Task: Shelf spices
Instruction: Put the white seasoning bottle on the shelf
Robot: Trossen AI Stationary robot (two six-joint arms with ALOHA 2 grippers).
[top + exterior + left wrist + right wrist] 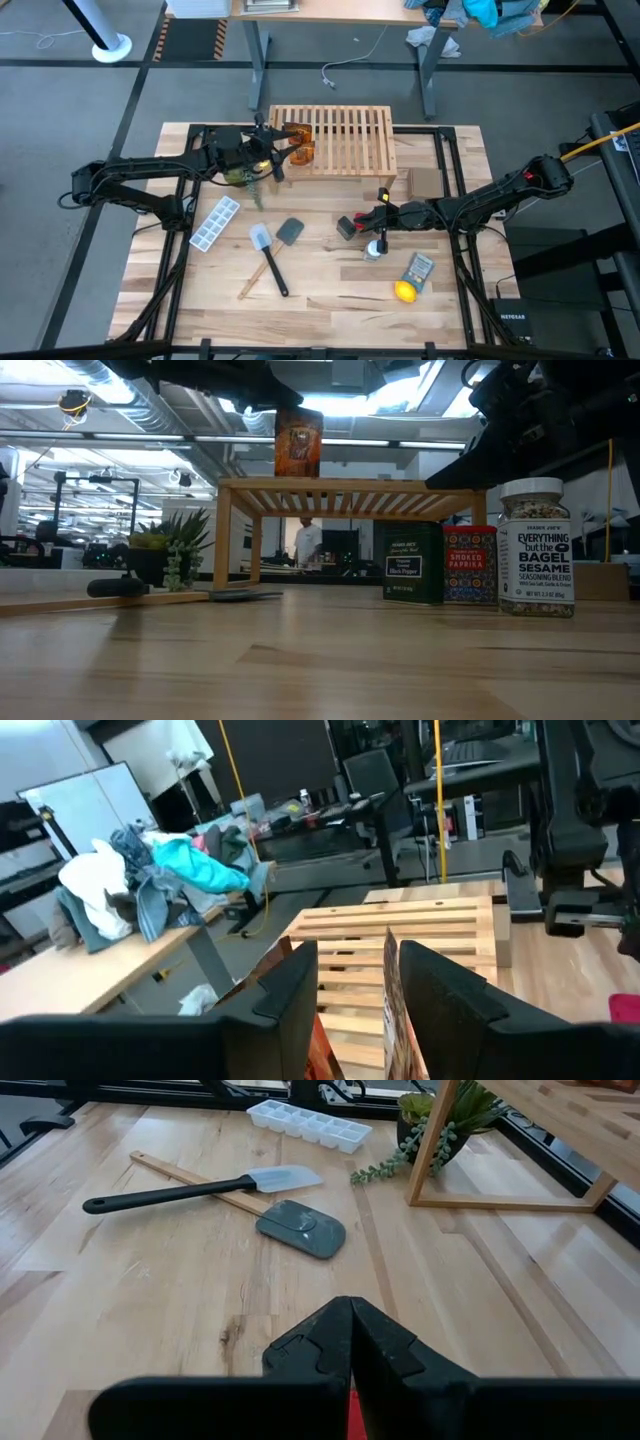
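Shelf: the light wooden shelf (338,139) is seen at the far middle of the table (320,300), slatted top up.
Left gripper: the left gripper (275,140) is held at the shelf's left end; in the left wrist view its fingers (290,982) are set narrowly around an amber-orange packet (392,1010), which stands upright.
Packet position: in the low view the packet (298,443) is shown standing at the shelf top, left of centre; whether it rests on the slats cannot be told for certain.
Second packet: another amber-orange packet (303,152) appears to stand on the slats just beside the first.
Right gripper: the right gripper (352,226) is placed right of table centre, near the front of the shelf; its fingers (345,1345) are pressed together, with a sliver of red visible beneath them.
Remaining spices: a black box (408,563), a red box (470,565) and a white-capped bottle (535,547) are lined up on the table.
Other items: two spatulas (275,250), an ice-cube tray (215,222), a small plant (170,545), a lemon (404,291) and a grey-blue packet (419,270) are spread over the table.
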